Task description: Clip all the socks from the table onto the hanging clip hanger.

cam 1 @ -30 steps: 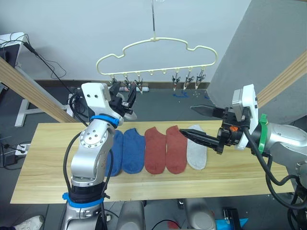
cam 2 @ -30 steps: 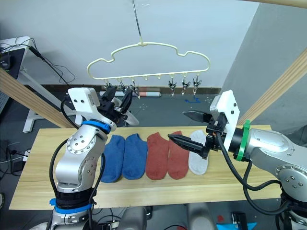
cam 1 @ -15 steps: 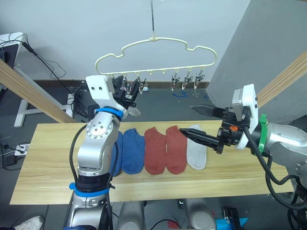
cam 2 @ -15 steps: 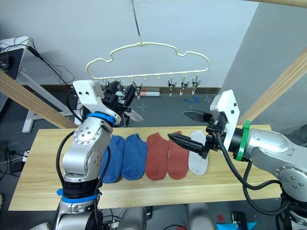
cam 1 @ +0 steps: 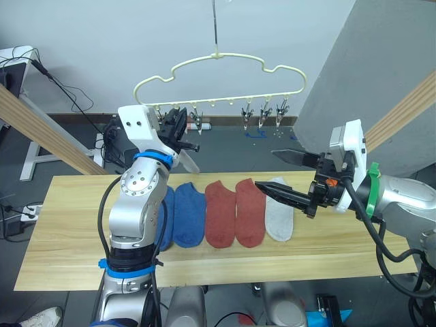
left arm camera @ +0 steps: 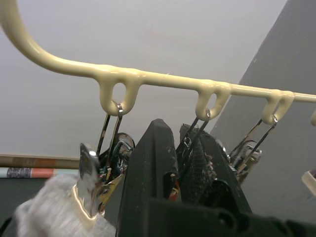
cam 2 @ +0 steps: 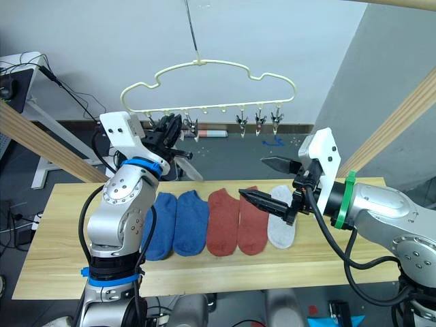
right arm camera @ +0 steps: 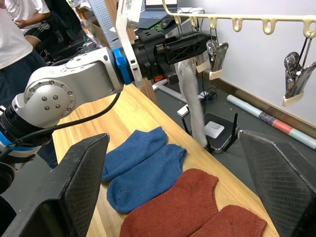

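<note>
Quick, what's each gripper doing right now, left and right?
Left gripper: up at the clip hanger beside a hanging grey sock; fingers cannot be told.
Right gripper: open, holding nothing, above the table.

Left claw (cam 1: pixel 178 129) raised, right claw (cam 1: pixel 283 174) agape

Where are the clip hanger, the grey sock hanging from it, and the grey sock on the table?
clip hanger (cam 1: pixel 221 56): left eye view, top of the yellow wire outline.
hanging grey sock (right arm camera: pixel 193 101): right wrist view, middle of the dangling fabric.
grey sock on the table (cam 1: pixel 278 221): left eye view, its middle.
</note>
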`<act>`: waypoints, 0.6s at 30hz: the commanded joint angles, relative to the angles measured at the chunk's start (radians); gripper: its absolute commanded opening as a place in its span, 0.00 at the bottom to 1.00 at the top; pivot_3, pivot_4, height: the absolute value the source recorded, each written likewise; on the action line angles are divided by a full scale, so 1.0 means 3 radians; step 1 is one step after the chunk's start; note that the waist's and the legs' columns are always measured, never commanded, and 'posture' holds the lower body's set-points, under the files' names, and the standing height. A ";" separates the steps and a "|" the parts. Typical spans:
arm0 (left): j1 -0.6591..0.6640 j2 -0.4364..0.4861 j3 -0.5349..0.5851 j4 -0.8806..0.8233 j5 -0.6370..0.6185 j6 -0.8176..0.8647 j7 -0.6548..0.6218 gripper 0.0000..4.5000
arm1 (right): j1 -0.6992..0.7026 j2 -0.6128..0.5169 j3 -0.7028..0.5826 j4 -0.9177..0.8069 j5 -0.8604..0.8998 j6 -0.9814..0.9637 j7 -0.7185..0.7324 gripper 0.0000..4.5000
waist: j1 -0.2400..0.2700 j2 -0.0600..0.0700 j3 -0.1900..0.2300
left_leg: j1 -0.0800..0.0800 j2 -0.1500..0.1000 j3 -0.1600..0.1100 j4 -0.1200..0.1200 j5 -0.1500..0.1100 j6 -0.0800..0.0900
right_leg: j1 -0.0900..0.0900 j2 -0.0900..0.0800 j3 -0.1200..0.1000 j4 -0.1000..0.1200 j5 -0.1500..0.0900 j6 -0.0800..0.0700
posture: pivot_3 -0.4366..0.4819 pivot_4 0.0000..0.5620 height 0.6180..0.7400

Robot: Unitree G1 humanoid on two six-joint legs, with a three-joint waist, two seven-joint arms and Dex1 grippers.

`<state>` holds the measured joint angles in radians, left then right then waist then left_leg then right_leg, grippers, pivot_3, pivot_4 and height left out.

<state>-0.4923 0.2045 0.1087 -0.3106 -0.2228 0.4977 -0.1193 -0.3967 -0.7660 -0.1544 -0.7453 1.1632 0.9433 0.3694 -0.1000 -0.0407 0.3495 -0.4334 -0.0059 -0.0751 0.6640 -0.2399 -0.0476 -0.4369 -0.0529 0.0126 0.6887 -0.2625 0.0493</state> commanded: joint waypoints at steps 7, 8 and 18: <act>-0.0151 0.0010 0.0308 -0.0286 -0.0559 0.0478 -0.0054 0.04 | -0.0072 -0.0249 0.0345 0.0013 -0.0001 0.0369 -0.0199 0.98 | -0.0014 0.0000 0.0005 | 0.0000 0.0000 0.0001 -0.0001 0.0000 0.0000 | 0.0000 0.0000 0.0000 -0.0002 0.0000 0.0000 | 0.22 0.67 1.00; -0.0166 0.0010 0.0362 -0.0298 -0.0641 0.0558 -0.0051 0.04 | -0.0098 -0.0269 0.0466 0.0063 -0.0104 0.0455 -0.0251 0.98 | -0.0019 0.0000 0.0005 | 0.0000 0.0000 0.0001 -0.0001 0.0000 0.0000 | 0.0000 0.0000 0.0001 -0.0002 0.0000 0.0000 | 0.22 0.67 1.00; -0.0332 -0.0046 0.0877 -0.0487 -0.1582 0.1417 0.0255 0.04 | -0.0336 0.0350 0.0972 0.0710 -0.1002 0.1121 -0.1097 0.98 | -0.0038 -0.0001 0.0009 | 0.0000 0.0001 0.0002 -0.0001 0.0000 0.0000 | -0.0001 0.0000 0.0003 -0.0004 0.0001 0.0002 | 0.23 0.68 1.00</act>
<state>-0.5774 0.1928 0.3372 -0.3976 -0.6395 0.8966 -0.0630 -0.4938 -0.6707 0.1407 -0.5263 0.8909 1.2613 0.0571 -0.1114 -0.0412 0.3522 -0.4335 -0.0057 -0.0747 0.6636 -0.2399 -0.0477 -0.4372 -0.0529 0.0134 0.6876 -0.2623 0.0499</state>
